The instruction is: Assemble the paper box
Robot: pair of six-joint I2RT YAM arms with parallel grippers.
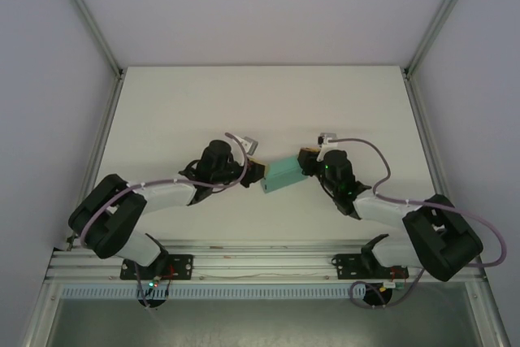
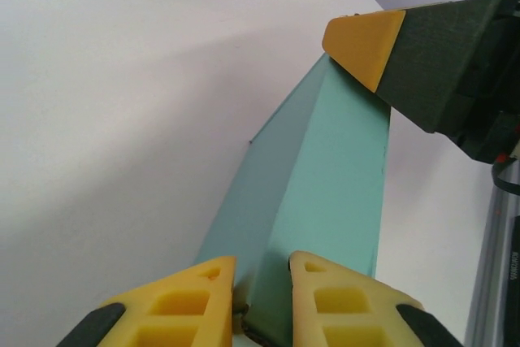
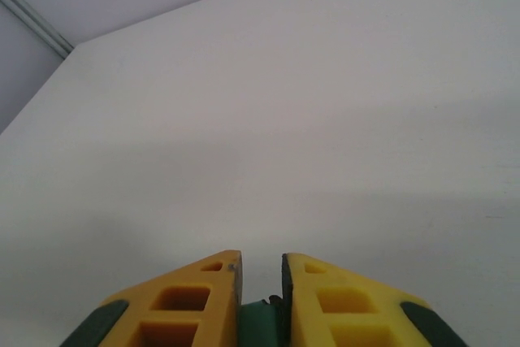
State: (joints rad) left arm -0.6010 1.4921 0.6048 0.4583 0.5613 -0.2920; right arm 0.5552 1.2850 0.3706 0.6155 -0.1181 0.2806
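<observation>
The paper box [image 1: 283, 173] is a small teal-green closed rectangular box held above the white table between both arms. My left gripper [image 1: 253, 170] is shut on its left end; in the left wrist view the box [image 2: 325, 193] runs away from my yellow fingers [image 2: 183, 302] toward the other gripper's yellow fingertip [image 2: 363, 38]. My right gripper [image 1: 309, 162] is shut on the box's right end. In the right wrist view a strip of green card [image 3: 260, 324] sits pinched deep between the two yellow fingers [image 3: 337, 306], well back from their tips.
The white table [image 1: 187, 111] stretches back to grey enclosure walls and metal corner posts [image 1: 443, 14]. An aluminium rail [image 1: 260, 266] carrying both arm bases runs along the near edge. Pale purple cables [image 1: 382, 164] loop over the wrists.
</observation>
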